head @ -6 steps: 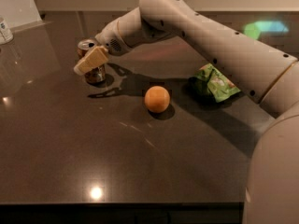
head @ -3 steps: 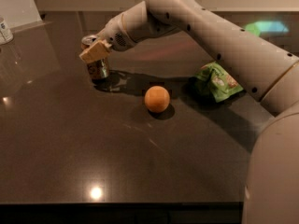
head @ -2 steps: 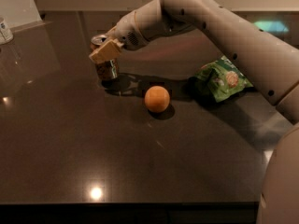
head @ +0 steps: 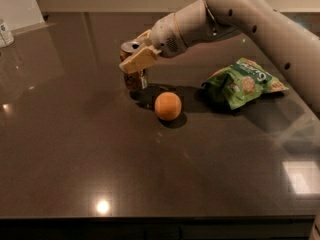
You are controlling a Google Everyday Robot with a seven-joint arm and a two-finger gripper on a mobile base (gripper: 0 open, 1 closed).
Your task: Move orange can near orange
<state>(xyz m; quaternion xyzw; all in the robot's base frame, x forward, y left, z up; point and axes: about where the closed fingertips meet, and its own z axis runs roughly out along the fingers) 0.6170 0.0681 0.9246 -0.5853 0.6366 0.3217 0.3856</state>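
Observation:
The orange can (head: pixel 133 76) stands upright on the dark table, its silver top showing, just left of and behind the orange (head: pixel 167 106). A small gap separates the two. My gripper (head: pixel 136 54) reaches in from the upper right and is shut on the can's upper part, its tan fingers (head: pixel 138 60) wrapped across the can's front. The can's base rests on or just above the tabletop; I cannot tell which.
A green snack bag (head: pixel 243 83) lies to the right of the orange. A white container with blue marks (head: pixel 5 32) stands at the far left edge. The dark tabletop (head: pixel 150 174) stretches toward the front edge.
My gripper has carried the can to the right and a little forward, from far left of the orange to right beside it. The orange and the bag have not moved.

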